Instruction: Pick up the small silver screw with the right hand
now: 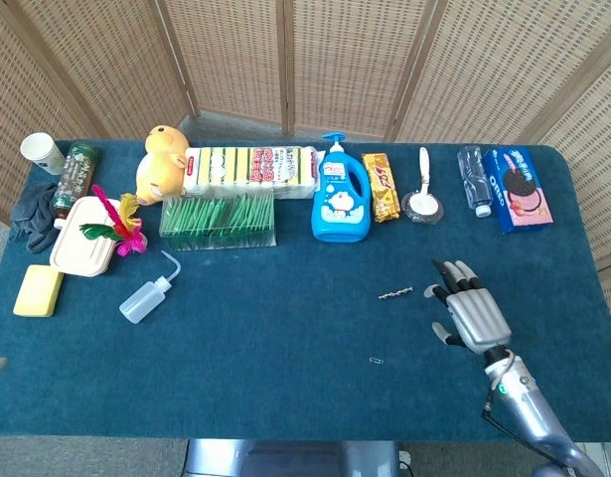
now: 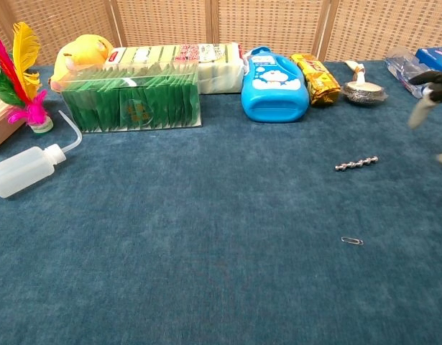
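The small silver screw point(image 1: 395, 294) lies flat on the blue cloth, right of the table's middle; the chest view shows the screw point(image 2: 356, 164) as a ridged metal rod. My right hand point(image 1: 468, 313) hovers open just right of it, fingers spread and pointing away from me, a short gap from the screw. In the chest view only the blurred fingertips point(image 2: 427, 93) of that hand show at the right edge. Nothing is in the hand. Of my left hand only a fingertip shows, at the head view's left edge.
A paper clip point(image 1: 377, 360) lies nearer me than the screw. Along the back stand a blue detergent bottle point(image 1: 341, 194), a gold snack bar point(image 1: 382, 187), a white-handled scrubbing brush, a water bottle point(image 1: 475, 181) and a cookie pack point(image 1: 518, 189). A squeeze bottle point(image 1: 148, 295) lies at left.
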